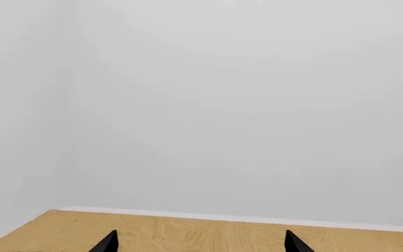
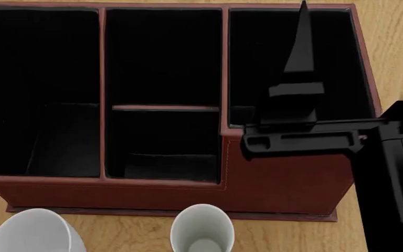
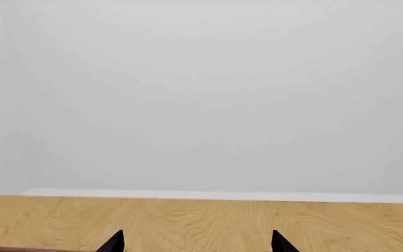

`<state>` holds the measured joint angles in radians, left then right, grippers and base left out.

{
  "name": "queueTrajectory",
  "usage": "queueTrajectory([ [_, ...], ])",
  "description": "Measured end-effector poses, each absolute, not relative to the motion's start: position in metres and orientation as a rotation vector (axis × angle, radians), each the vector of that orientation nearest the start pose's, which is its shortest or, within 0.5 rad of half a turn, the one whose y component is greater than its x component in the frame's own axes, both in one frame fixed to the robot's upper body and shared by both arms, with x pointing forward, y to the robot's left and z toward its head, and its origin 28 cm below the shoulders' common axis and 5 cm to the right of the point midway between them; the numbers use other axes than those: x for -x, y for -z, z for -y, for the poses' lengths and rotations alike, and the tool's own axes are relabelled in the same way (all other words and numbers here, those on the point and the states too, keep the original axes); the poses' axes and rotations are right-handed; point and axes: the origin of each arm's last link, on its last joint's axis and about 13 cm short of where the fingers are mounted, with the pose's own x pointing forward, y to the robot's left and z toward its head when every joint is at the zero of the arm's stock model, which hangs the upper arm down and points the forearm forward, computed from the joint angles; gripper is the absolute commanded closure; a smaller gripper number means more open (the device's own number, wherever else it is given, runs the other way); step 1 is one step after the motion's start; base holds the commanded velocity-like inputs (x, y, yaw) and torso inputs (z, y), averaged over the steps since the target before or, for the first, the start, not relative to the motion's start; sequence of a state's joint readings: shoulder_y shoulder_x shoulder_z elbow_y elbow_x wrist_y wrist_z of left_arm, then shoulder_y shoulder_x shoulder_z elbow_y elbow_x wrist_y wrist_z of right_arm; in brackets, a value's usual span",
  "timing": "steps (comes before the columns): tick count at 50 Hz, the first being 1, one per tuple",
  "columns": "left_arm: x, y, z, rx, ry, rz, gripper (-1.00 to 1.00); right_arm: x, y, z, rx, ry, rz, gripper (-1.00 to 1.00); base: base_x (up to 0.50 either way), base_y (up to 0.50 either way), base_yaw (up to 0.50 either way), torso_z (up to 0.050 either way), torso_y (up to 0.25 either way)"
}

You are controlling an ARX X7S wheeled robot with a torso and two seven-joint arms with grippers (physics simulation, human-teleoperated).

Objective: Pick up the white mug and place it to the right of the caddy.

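White mug (image 2: 33, 233), seemingly cropped below

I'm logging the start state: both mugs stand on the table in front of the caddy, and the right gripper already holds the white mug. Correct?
Not quite: the right gripper holds nothing; the right wrist view shows its fingers apart over bare table. Both mugs, the white mug included, do stand before the caddy.

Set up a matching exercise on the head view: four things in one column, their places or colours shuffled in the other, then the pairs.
1. caddy
2. white mug
3. slimmer mug
4. right end effector

A. bottom-left corner of the view
B. over the caddy's right-hand section
C. reddish-brown outside, black inside
D. in front of the caddy's middle

Pairs: 1-C, 2-A, 3-D, 4-B
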<state>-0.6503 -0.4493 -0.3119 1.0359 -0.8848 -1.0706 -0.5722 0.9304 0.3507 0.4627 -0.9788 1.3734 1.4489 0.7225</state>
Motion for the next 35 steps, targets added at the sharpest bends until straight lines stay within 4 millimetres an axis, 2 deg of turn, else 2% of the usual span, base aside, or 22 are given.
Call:
queueTrajectory([
  [20, -0.14, -0.266, -0.299, -0.009, -0.404, 0.582, -1.0, -0.181, -0.286, 0.125, -0.01, -0.122, 0.458, -1.0, 0.0, 0.0, 0.0, 0.0, 0.0],
  [35, -0.115, -0.26, -0.32, -0.013, -0.53, 0.578, -1.0, -0.177, -0.286, 0.115, 0.04, -0.22, 0.428, -1.0, 0.0, 0.0, 0.0, 0.0, 0.0],
])
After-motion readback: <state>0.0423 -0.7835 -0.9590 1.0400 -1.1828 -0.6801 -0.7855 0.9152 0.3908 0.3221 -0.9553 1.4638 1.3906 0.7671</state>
